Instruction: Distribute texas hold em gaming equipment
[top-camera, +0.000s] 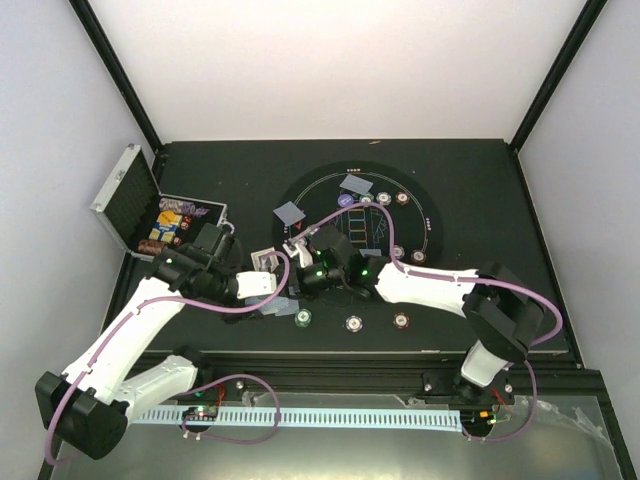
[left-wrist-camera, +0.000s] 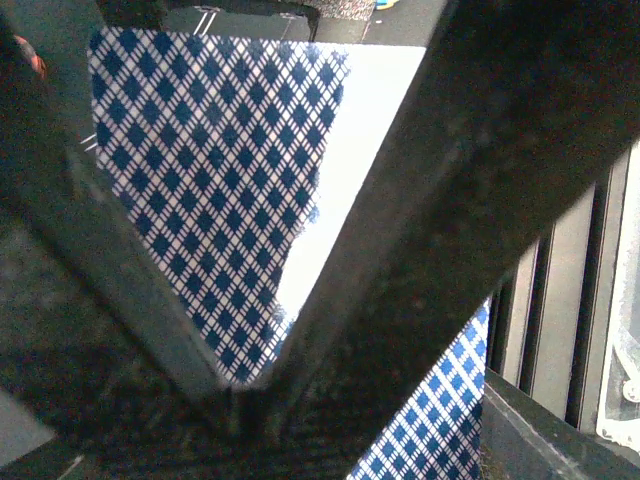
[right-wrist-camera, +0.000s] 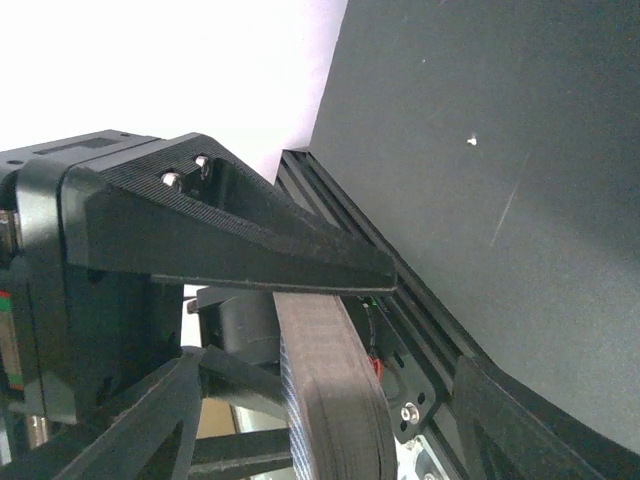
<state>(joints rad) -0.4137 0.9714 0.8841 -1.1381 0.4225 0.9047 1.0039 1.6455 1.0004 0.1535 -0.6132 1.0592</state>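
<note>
My right gripper (right-wrist-camera: 340, 330) is clamped on a thick stack of blue-backed playing cards (right-wrist-camera: 335, 400), whose edge runs out between my fingers. Just to its left and nearer, my left gripper (left-wrist-camera: 250, 395) pinches a blue-and-white diamond-patterned card (left-wrist-camera: 200, 180), close to the near-left rim of the round black mat (top-camera: 310, 195).

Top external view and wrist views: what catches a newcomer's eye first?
Mid-table, the right gripper clamps a thick deck of cards. A blue-checked card fills the left wrist view. An open silver case stands far left; a round black mat lies centre-back.
</note>
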